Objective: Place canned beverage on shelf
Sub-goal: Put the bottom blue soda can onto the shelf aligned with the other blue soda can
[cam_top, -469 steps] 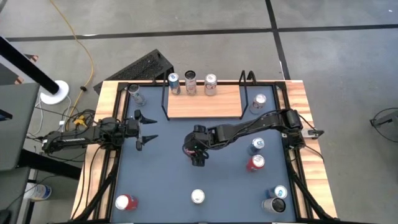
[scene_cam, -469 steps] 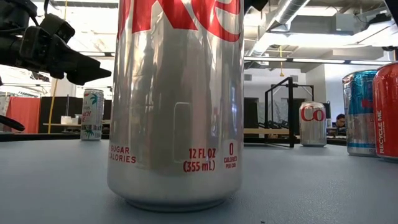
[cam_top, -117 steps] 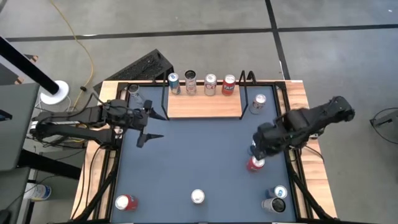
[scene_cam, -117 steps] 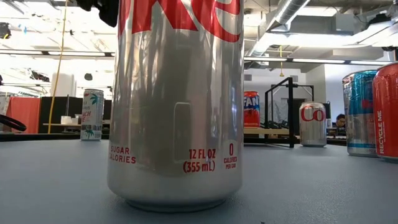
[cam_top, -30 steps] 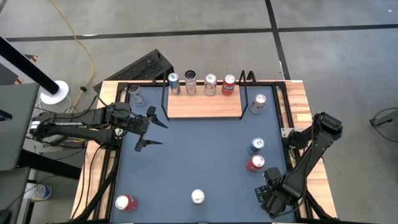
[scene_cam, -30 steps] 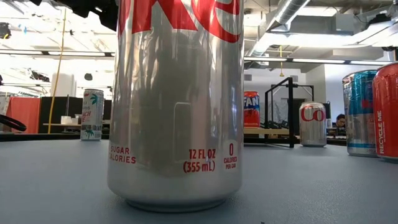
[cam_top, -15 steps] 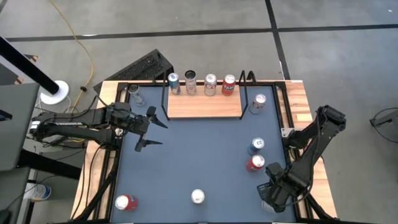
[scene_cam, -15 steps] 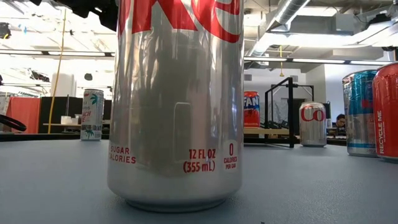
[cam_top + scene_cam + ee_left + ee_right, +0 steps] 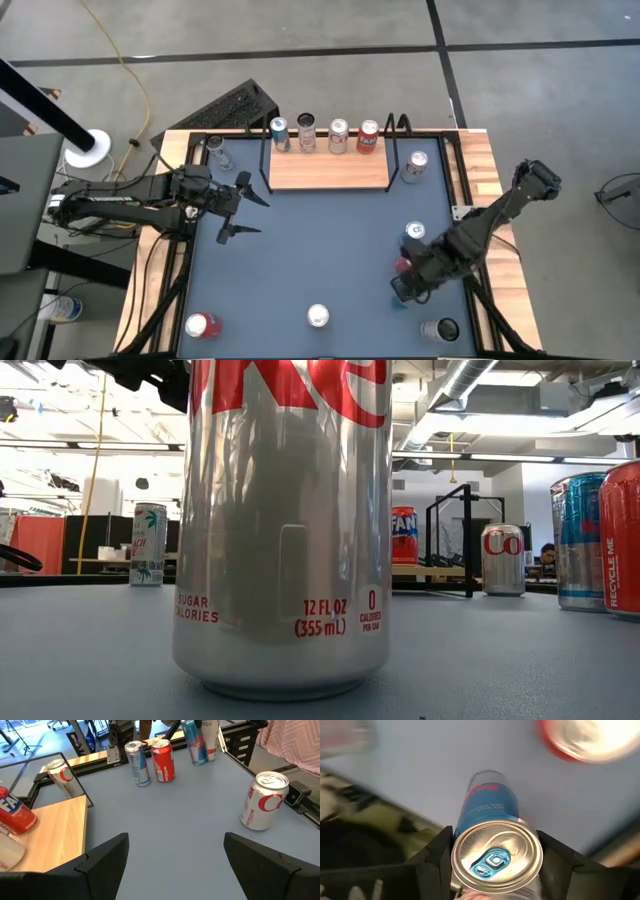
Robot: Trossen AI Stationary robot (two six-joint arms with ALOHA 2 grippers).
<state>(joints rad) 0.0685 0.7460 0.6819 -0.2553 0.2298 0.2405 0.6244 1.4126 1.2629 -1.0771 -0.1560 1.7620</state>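
Note:
The shelf (image 9: 330,168) is a light-wood board in a black rail frame at the table's far middle, with several cans standing along its far edge. My right gripper (image 9: 406,288) is at the near right of the table, shut on a slim blue can (image 9: 490,802). It hangs close beside a red can (image 9: 403,264) and a blue-topped can (image 9: 414,232). My left gripper (image 9: 236,205) waits open and empty at the table's left, near the shelf's left end. It also shows in the left wrist view (image 9: 175,865). My right gripper pinches the blue can between its two fingers (image 9: 434,856), on opposite sides of the can's upper wall just below the top rim (image 9: 457,851). The fingers come from above, pointing down. The can hangs below them, top up, its body over the tabletop.
A dark open-topped can (image 9: 440,329) stands at the near right corner. A silver can (image 9: 318,316) stands at the near middle and fills the low view (image 9: 280,530). A red can (image 9: 200,325) stands near left, and single cans (image 9: 415,165) (image 9: 217,152) flank the shelf.
My right gripper has gone from the near right corner toward the table's far left, carrying the blue can away from the dark can. It now hangs close to the red can.

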